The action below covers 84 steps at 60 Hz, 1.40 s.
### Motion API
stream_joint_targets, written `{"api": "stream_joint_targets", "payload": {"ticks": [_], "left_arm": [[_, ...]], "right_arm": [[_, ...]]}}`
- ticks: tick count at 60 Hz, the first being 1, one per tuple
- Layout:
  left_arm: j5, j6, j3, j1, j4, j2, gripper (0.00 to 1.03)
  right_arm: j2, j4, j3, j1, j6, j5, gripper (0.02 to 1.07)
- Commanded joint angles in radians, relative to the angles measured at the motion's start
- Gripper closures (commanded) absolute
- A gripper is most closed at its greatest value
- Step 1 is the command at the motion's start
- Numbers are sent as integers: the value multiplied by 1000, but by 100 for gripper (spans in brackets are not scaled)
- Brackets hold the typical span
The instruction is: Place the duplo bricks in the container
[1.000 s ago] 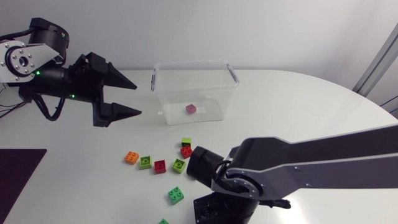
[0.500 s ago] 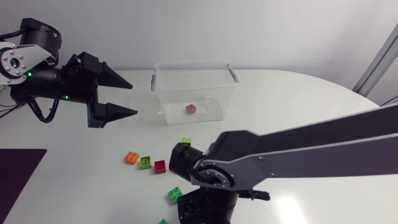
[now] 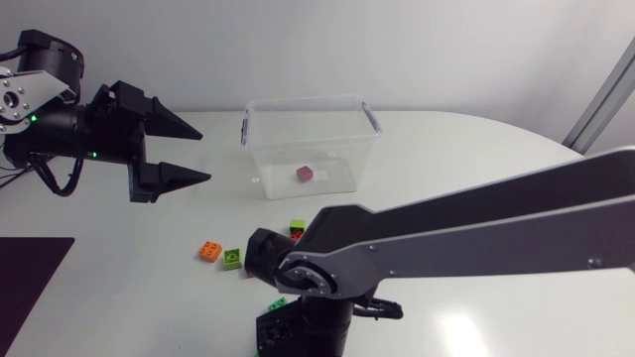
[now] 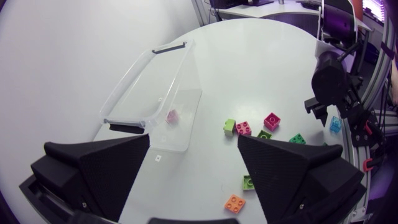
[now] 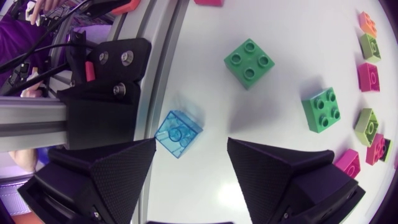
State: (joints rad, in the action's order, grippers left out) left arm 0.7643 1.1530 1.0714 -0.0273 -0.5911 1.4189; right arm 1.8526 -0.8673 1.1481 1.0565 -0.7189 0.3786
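Right end effector (image 5: 191, 142): fingers spread and empty. The translucent blue brick (image 5: 179, 132) lies just ahead of and between them, at the near edge of the surface (image 3: 476, 159).

Left end effector (image 3: 205, 157): spread and empty, left of the container (image 3: 308, 101), which holds one pink brick (image 3: 305, 174).

Loose bricks (image 3: 231, 258) lie nearer than the container.

Handling (judged): the bricks are light, rigid and smooth. Grip across two opposite flat side walls, not the studs.
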Motion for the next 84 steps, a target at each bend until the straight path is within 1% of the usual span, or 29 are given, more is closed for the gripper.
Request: {"api": "stream_joint_targets", "payload": {"ticks": [1, 3, 4, 9, 11, 13, 17, 18, 24, 26, 29, 30, 42, 56, 64, 69, 72, 76, 78, 84], "left_arm": [[18, 25, -27, -8, -9, -18, 4], [18, 25, -27, -10, -10, -18, 4], [20, 25, -27, -10, -10, -20, 4], [21, 28, -25, -17, -10, -18, 4], [23, 33, -27, -20, -12, -18, 4], [24, 33, -27, -22, -12, -18, 4], [29, 36, -28, -23, -12, -17, 4], [29, 36, -28, -23, -12, -17, 4], [32, 39, -27, -22, -12, -17, 4], [33, 39, -27, -22, -12, -15, 4], [33, 39, -25, -22, -12, -15, 4], [33, 39, -25, -23, -12, -15, 4], [32, 39, -31, -22, -15, -25, 4], [32, 43, -71, -3, -29, -61, 4], [32, 129, -83, 1, -141, -89, 4], [32, 171, -111, 6, -184, -120, 4], [30, 223, -133, 7, -236, -141, 4], [23, 323, -159, 7, -337, -161, 4], [3, 379, -183, 7, -397, -176, 4], [-30, 479, -258, 24, -486, -222, 4]], "right_arm": [[51, -27, 27, 13, 1, 13, 39], [62, -35, 32, 13, -1, 17, 45], [65, -35, 33, 13, 1, 19, 47], [71, -50, 33, 14, 1, 22, 49], [73, -52, 32, 14, 1, 22, 52], [77, -50, 27, 14, 1, 22, 58], [89, -39, 16, 13, 1, 20, 74], [92, -38, 16, 13, 3, 22, 76], [94, -30, 13, 14, 13, 20, 77], [92, -25, 13, 16, 18, 22, 80], [88, -9, 10, 16, 39, 17, 82], [83, -4, 9, 16, 42, 17, 85], [-3, -4, 10, -23, 62, -6, 85], [-121, -1, 39, -164, 88, -61, 85], [-167, 54, 70, -250, 134, -93, 84], [-179, 90, 104, -302, 154, -102, 84], [-184, 119, 130, -323, 170, -127, 84], [-188, 148, 174, -352, 187, -153, 84], [-188, 166, 208, -378, 203, -162, 84], [-179, 197, 277, -420, 231, -176, 84]]}}
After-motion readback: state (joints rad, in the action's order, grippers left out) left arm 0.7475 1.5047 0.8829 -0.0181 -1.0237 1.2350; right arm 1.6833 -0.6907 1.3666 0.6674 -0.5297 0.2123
